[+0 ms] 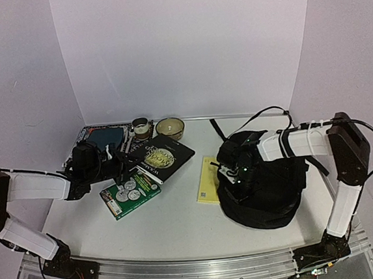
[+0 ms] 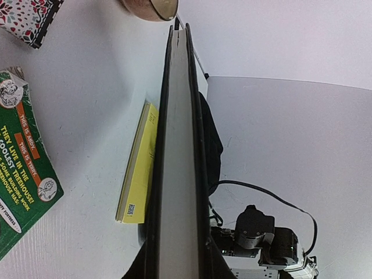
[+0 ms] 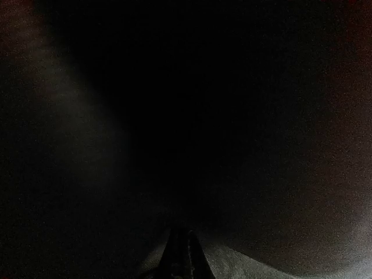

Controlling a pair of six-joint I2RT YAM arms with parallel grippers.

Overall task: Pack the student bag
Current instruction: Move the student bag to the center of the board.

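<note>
black fabric student bag (image 1: 277, 193) is laid at the table's (image 1: 181, 225) right side, long axis near-to-far, straps trailing rearward. the right gripper (image 1: 234, 172), fingers together, is sunk in its left edge; the left gripper (image 1: 120, 157) is clamped on a black hardcover book (image 1: 165, 156).

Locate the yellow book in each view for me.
Top external: yellow book right of centre, just left of the student bag.
Left wrist: lower centre, left of the black book's edge.
Right wrist: not in it; all dark.
Shared landmark: green book, in both lit views.
</note>
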